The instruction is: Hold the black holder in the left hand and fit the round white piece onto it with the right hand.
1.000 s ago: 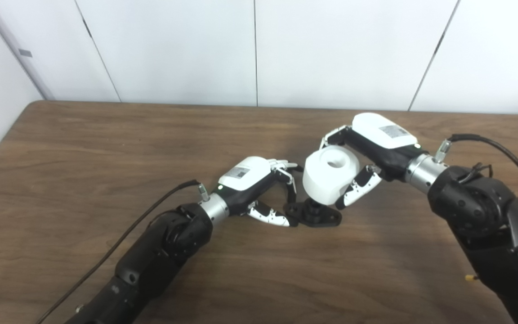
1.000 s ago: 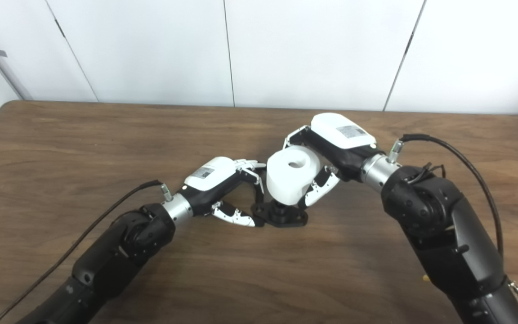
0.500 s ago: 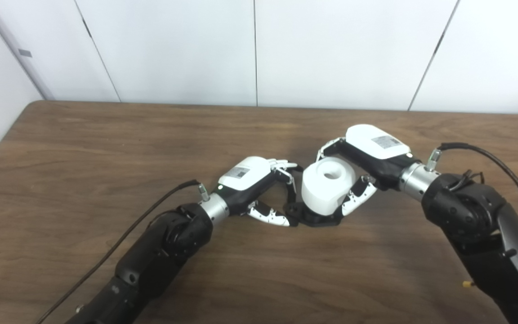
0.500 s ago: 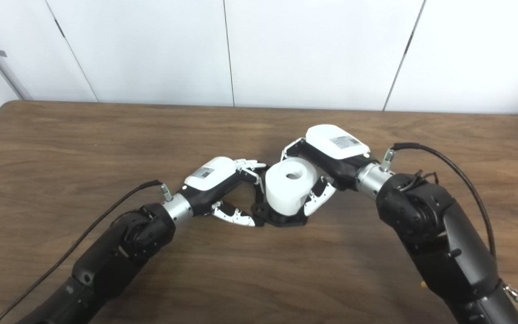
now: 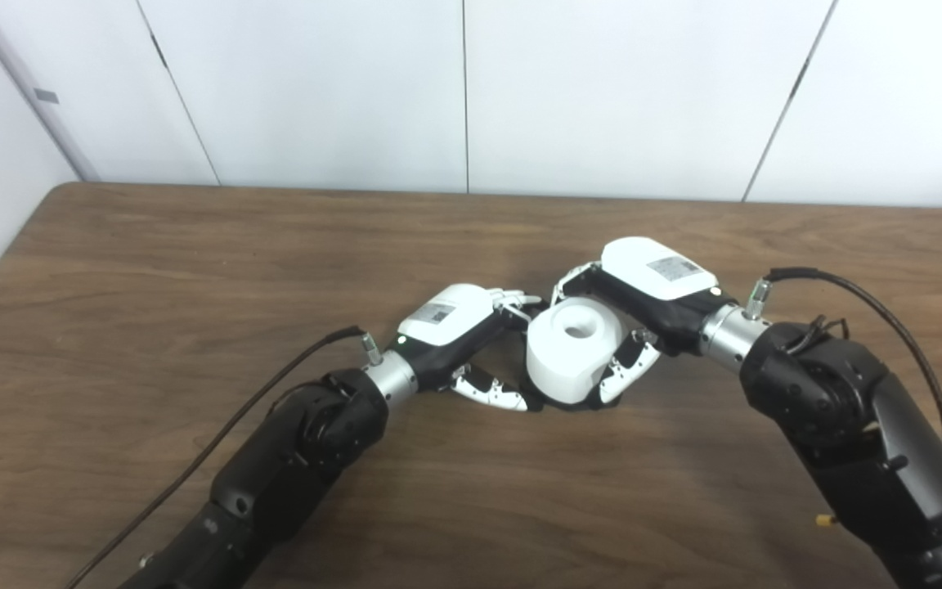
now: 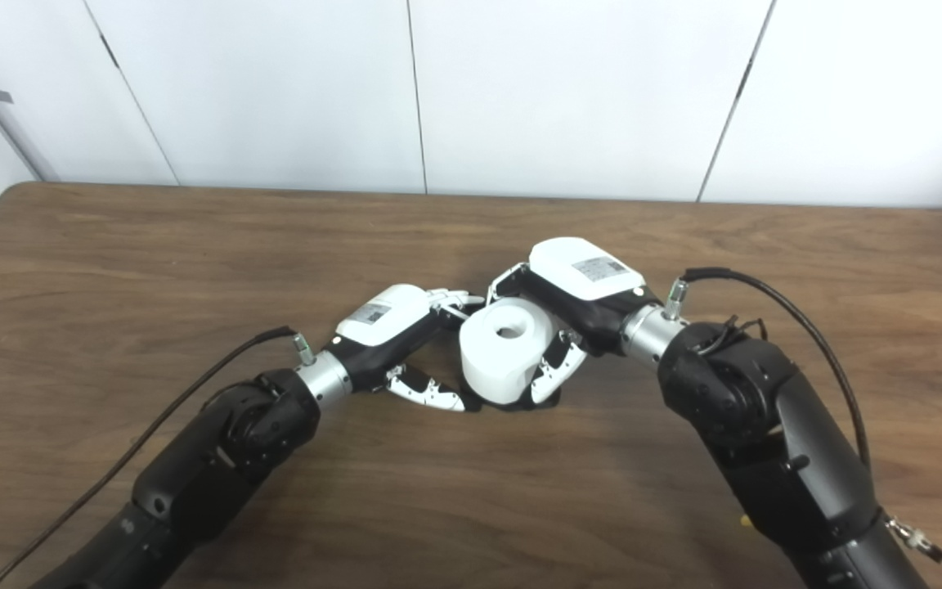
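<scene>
Sitting low over the middle of the brown wooden table [image 5: 193,270], the round white piece [image 5: 573,352] is a squat cylinder with a round hole in its top face, and it hides nearly all of the black holder [image 5: 551,402], of which only a dark sliver shows under its lower edge. The right hand [image 5: 643,290] wraps the white piece from the far right side: its fingers [image 5: 569,276] curl over the back rim and its thumb [image 5: 622,378] presses the near right wall, so the piece is pinched between them. The white back of that hand faces up, tilted toward the camera, and its forearm slopes down and away to the lower right edge, a black cable looping off the wrist. The left hand [image 5: 459,327] lies just beside the white piece on its left, palm turned inward, its fingers [image 5: 520,304] bent toward the piece's upper left and its thumb [image 5: 494,395] reaching low along the tabletop to the holder's left end; whether they truly clamp the holder cannot be told, since the piece covers the contact. The left forearm runs down to the lower left edge, also trailing a cable. Behind the table stands a white panelled wall [image 5: 463,90].
</scene>
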